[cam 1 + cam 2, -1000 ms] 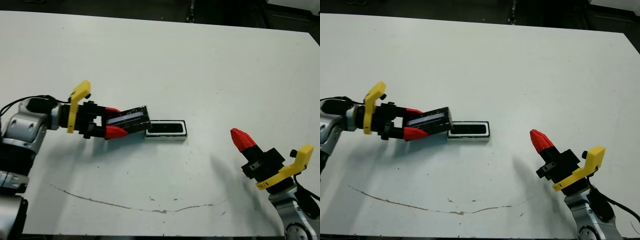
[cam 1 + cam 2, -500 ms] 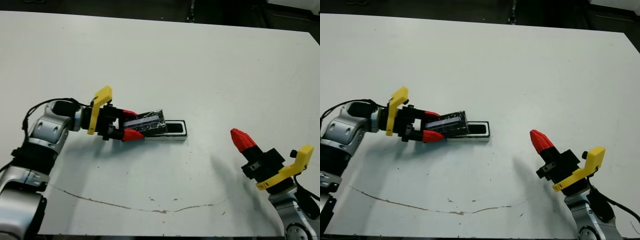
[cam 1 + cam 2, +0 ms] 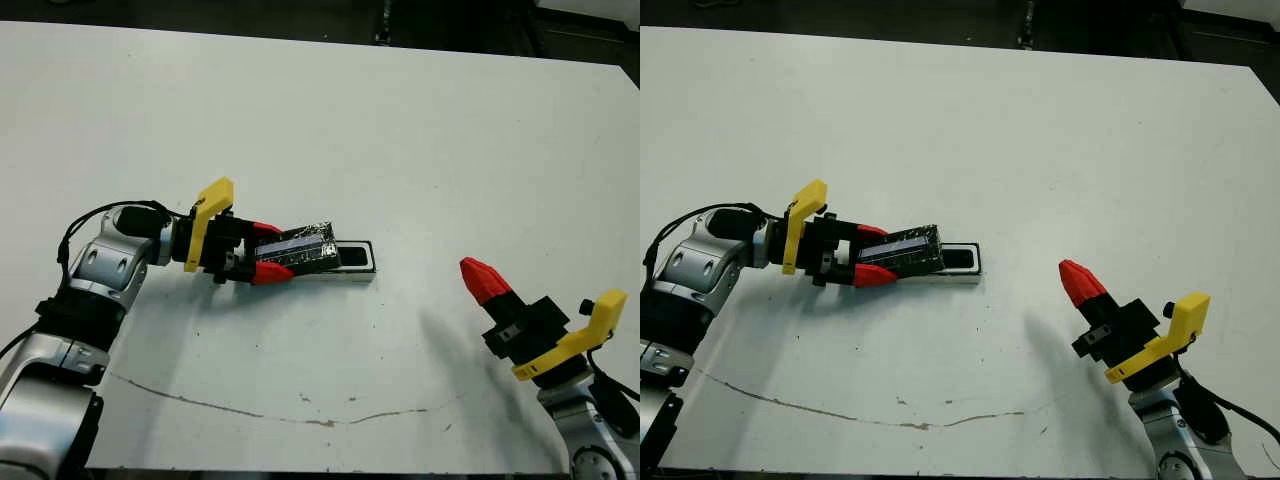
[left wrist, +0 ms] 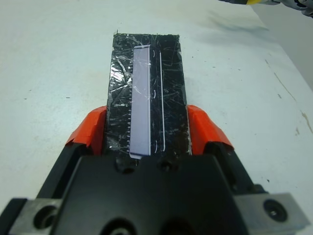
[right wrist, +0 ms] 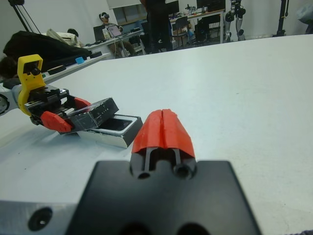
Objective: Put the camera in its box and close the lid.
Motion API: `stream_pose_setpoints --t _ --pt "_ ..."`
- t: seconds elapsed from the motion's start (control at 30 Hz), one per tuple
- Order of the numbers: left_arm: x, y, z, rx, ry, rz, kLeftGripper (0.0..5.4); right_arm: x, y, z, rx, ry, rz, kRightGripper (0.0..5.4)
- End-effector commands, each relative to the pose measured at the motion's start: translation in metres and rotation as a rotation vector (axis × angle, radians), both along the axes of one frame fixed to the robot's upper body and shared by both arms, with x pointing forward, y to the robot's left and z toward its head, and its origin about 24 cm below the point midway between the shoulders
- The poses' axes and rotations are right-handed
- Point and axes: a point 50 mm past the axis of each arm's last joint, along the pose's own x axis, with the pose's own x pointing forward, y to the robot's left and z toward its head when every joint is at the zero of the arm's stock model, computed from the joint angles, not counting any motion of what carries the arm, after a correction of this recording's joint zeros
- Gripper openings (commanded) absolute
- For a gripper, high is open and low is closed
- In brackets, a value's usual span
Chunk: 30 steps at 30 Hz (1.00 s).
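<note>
Nearest the robot, at the table's front right, the right gripper is raised off the surface, its two red fingertips pressed together with nothing between them. It is well apart from the task items.

Toward the front edge, a thin brownish scuff line curves across the white tabletop.

Further in, left of centre, the left gripper points toward the robot's right. Its fingers are clamped on either long edge of the lid, a glossy black plate with wrinkled reflections and a pale strip along its length. The lid is tilted, its far end overlapping the left part of the box; whether it touches the box rim cannot be told.

The box lies flat on the table just beyond the left gripper, white-walled. Its right end is uncovered and shows dark inside, consistent with the camera lying in it, though details cannot be made out.

Beyond the table, in the right wrist view, a seated person and desks are visible.
</note>
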Motion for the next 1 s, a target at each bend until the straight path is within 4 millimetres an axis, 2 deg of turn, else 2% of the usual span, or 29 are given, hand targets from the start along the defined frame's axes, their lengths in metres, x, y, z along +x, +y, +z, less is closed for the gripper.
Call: stream_pose_setpoints --t 0.03,0.37,0.8,1.0 --pt "-0.007 -0.006 -0.018 0.028 0.053 -0.019 3.16 -0.001 -0.003 -0.003 0.002 0.019 -0.002 0.00" --pt "-0.006 -0.026 -0.020 0.018 0.030 -0.081 3.16 -0.003 -0.003 -0.003 0.008 0.036 -0.011 0.00" --pt "0.003 -0.072 -0.027 0.030 0.025 -0.161 3.16 -0.006 -0.006 -0.005 0.014 0.034 -0.009 0.00" --pt "0.004 -0.084 -0.035 0.010 0.029 -0.189 3.16 -0.006 -0.008 -0.005 0.017 0.036 0.000 0.00"
